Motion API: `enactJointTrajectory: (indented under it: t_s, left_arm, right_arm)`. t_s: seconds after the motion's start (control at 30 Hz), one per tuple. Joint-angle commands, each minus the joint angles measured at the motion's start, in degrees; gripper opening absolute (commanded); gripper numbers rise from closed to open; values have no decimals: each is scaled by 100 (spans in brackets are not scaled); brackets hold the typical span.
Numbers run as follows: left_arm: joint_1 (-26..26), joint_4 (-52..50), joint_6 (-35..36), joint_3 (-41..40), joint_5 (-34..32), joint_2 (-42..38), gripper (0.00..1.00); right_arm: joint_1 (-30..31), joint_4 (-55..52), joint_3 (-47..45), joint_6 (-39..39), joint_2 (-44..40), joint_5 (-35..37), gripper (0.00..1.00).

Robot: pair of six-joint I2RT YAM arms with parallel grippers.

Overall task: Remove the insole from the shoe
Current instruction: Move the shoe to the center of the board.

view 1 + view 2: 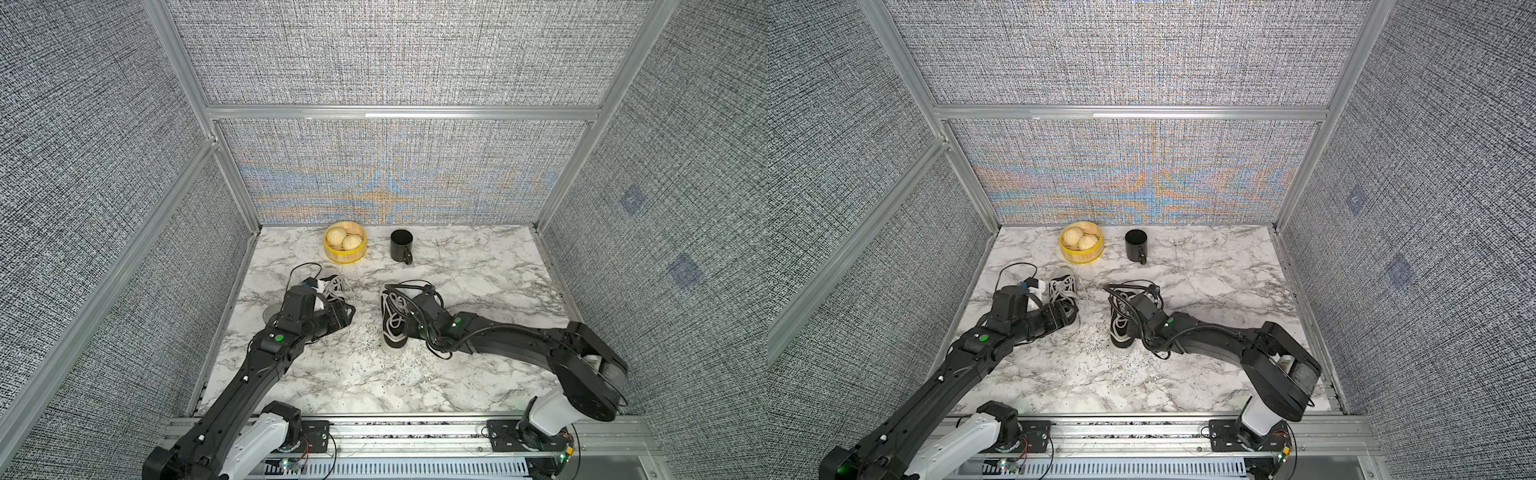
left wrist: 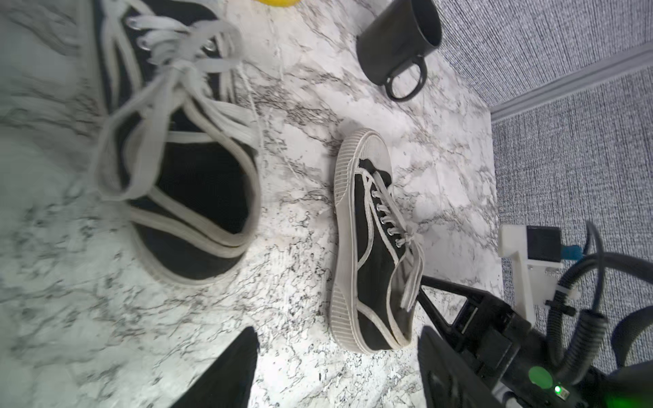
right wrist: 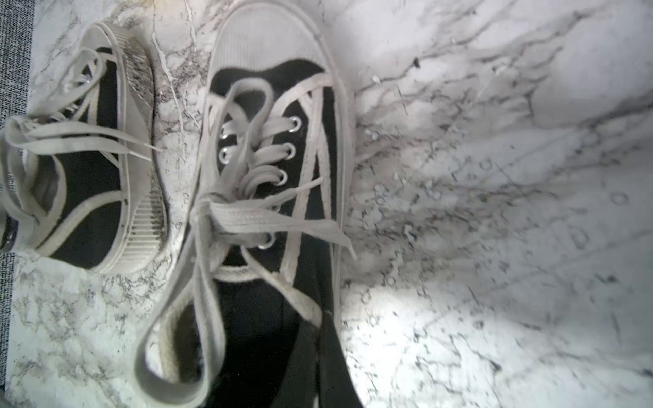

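Two black canvas sneakers with white laces sit on a marble bench [image 1: 478, 291], toes toward the far edge. The right sneaker [image 1: 391, 337] lies near the middle of the bench. The left sneaker [image 1: 337, 289] lies left of the middle. Along the far edge stand a bamboo steamer [image 1: 345, 257] of buns and a black mug [image 1: 400, 247], well apart from the work.

The right gripper [image 3: 319, 339] reaches down into the right sneaker's heel opening, against one side of the collar, with its jaws closed together. The insole is inside that sneaker — its surface cannot be told from the dark lining, so it is unclear whether the jaws have pinched its edge. Loose laces [image 3: 247, 219] loop over the opening. The left gripper [image 2: 338, 333] hovers near the heel of the left sneaker, jaws wide apart and gripping nothing.

The step in hand looks like the pinch on the insole's heel edge — nothing is out yet. The next move probably calls for a slow peel up and back toward the near edge, clear of the lace loops. The sneaker may rise with the pull, so the idle left gripper could press it down.
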Motion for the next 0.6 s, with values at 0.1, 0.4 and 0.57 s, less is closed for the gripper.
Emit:
enactJointTrajectory:
  t_s: [0.1,0.4,0.57]
  left_arm:
    - [-382,660,153,-1,125,499,72]
    - [-450,282,409,26,-125,385,73]
    - [-558,214,484,-101,-232,34,73]
  right_arm:
    - [256,-190,-275,356,-278,-136,6]
    - [278,-382,-34,-86,-532,143,37]
    - [271,-95,-306,-627,-1397,539,48]
